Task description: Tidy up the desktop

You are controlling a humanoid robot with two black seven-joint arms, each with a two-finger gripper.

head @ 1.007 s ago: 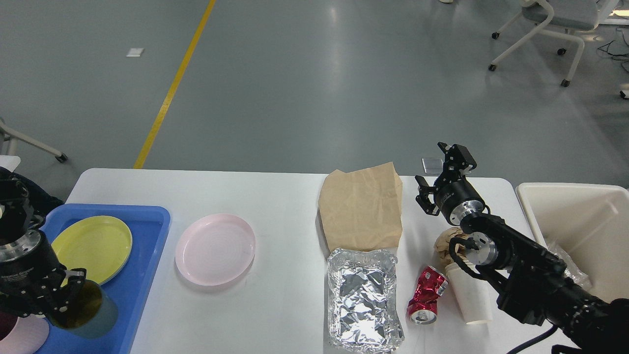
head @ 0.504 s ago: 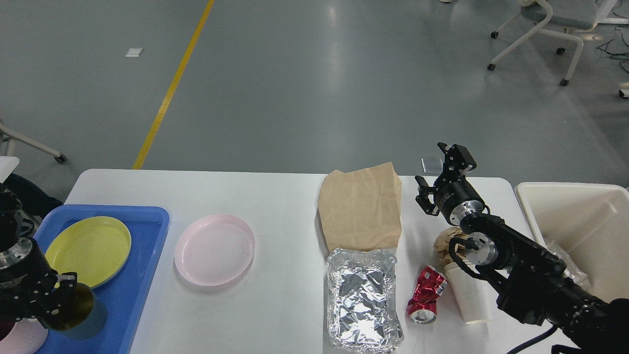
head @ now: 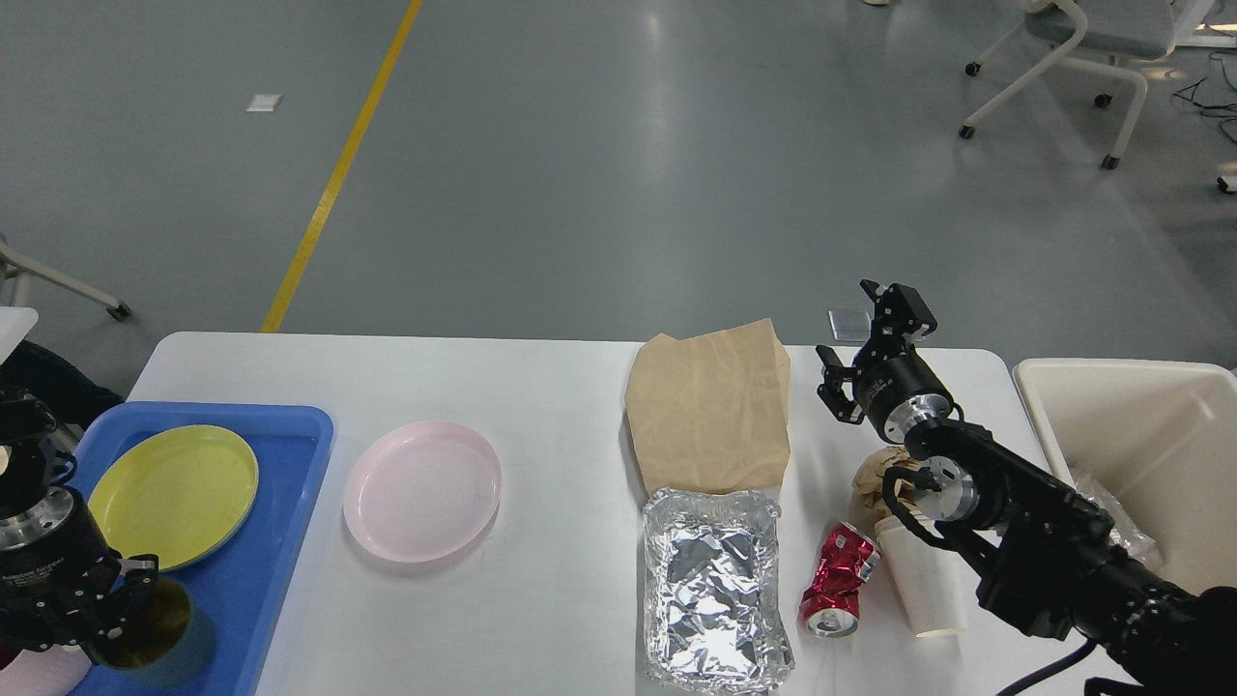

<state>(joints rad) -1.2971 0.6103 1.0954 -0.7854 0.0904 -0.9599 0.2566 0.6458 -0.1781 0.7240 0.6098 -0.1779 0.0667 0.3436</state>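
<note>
The left gripper (head: 121, 604), at about 8 o'clock in the head view, has come lower and closer to the near edge than one second ago. Its fingers are closed around a teal cup (head: 145, 633), which now sits low over the near corner of the blue tray (head: 280, 483), beside the yellow plate (head: 174, 493). I judge the cup is almost put down. The right gripper (head: 875, 343), at 3 o'clock, has not moved and its fingers are spread wide, empty. The desktop (head: 560, 387) still carries the pink plate (head: 422, 490), paper bag (head: 710, 406), foil tray (head: 715, 590) and crushed can (head: 839, 585).
</note>
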